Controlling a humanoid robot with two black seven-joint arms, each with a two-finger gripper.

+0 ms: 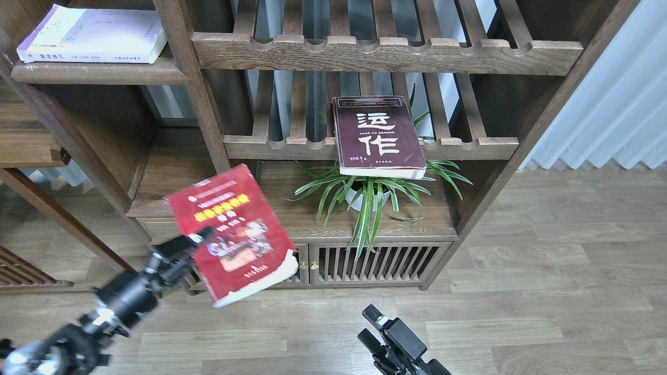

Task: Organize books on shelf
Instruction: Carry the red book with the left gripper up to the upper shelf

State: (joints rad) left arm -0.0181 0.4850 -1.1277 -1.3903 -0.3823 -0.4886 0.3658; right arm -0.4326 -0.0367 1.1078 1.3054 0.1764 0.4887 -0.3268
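The left gripper (200, 240) is clamped on the left edge of the red book (232, 234) and holds it in the air, tilted, in front of the low cabinet (365, 260). The book is slightly blurred, so it is probably moving. Its lower right corner looks curled and worn.

The right gripper (371, 325) hangs low over the floor with its 2 fingers apart and nothing between them.

The maroon book (378, 135) lies flat on a slatted rack (469, 147), its near end jutting past the front rail above the plant (365, 195). The white book (94, 35) lies flat on the solid plank shelf (99, 73) at upper left.

All 3 look like thick paperbacks: fairly heavy, with soft covers that bend. Held by 1 edge, the red book will likely sag and swing, and a glossy cover may slip in the fingers. A hold near the spine, pinching the whole block of pages, should be stiffer than one on the open page side. The maroon book's overhang offers a ready place to pinch from the front, but the plant's leaves just below are delicate. The white book sits close to a post (182, 62), which leaves little room on that side.
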